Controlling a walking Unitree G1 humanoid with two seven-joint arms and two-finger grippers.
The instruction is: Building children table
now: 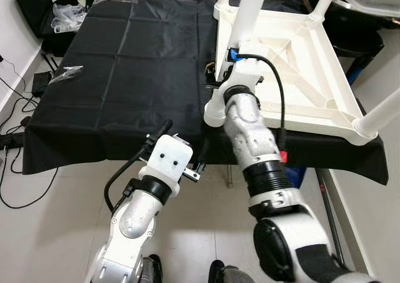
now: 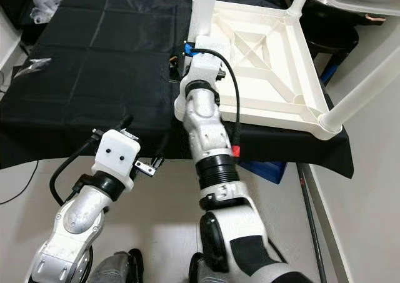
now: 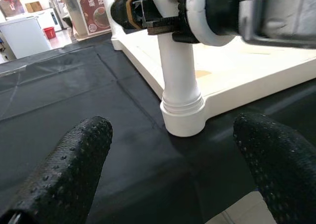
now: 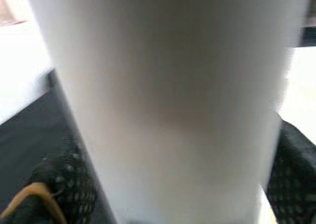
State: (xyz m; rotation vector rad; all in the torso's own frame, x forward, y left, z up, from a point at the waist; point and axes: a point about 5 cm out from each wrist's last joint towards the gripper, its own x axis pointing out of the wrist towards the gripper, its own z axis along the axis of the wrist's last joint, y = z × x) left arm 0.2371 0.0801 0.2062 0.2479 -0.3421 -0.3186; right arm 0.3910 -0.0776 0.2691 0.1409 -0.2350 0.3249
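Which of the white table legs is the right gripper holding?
The near-left leg, at the upturned table's corner nearest the robot's left. The right gripper clasps it; the other legs stand free.

Red poster (image 3: 94,14) bears characters (possibly Chinese, unreadable).

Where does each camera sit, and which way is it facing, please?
Left and right eye views: on the head, looking down at both silver arms and the upturned white table.
Left wrist view: along the open left end effector toward the corner leg.
Right wrist view: right end effector closed around that leg, shared by all views.
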